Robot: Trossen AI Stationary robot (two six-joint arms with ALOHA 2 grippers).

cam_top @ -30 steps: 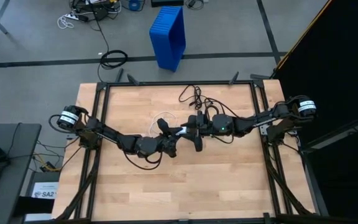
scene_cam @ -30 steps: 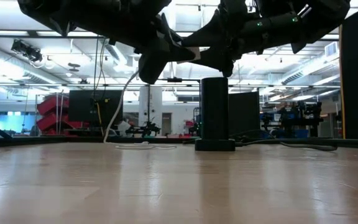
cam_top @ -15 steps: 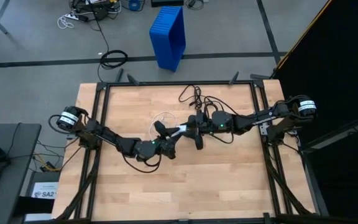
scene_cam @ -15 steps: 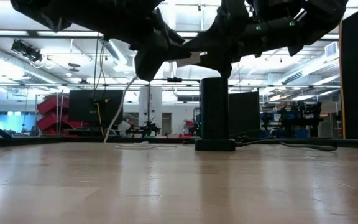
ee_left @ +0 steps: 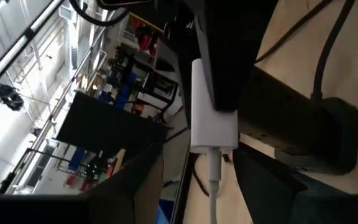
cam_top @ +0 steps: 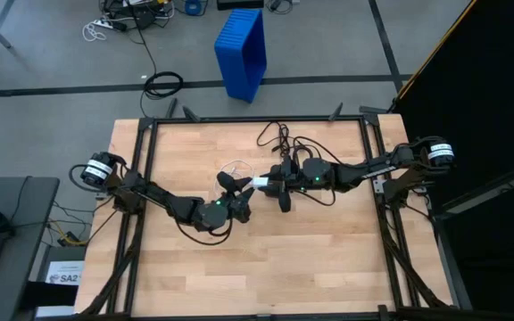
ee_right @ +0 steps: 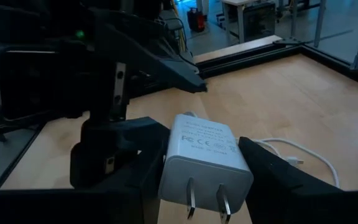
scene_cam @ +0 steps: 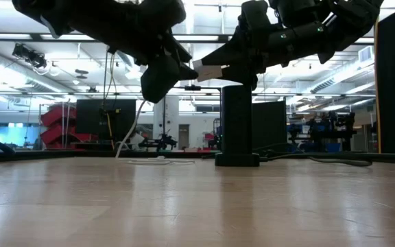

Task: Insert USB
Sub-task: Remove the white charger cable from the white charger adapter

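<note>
Risk: right gripper (ee_right: pixel 197 186) clamps the white charger (ee_right: pixel 205 155); left gripper (cam_top: pixel 236 190), jaws spread, holds nothing, so the USB (ee_left: pixel 212 171) could slip out.

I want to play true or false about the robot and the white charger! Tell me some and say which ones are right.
1. The right hand holds the white charger. True.
2. A white cable is plugged into the charger. True.
3. The charger lies flat on the table. False: it is held up in the air above the table.
4. The blue bin stands on the table. False: it is on the floor beyond the table.
5. The left hand squeezes the charger too. False: it is open, just beside the charger.
</note>
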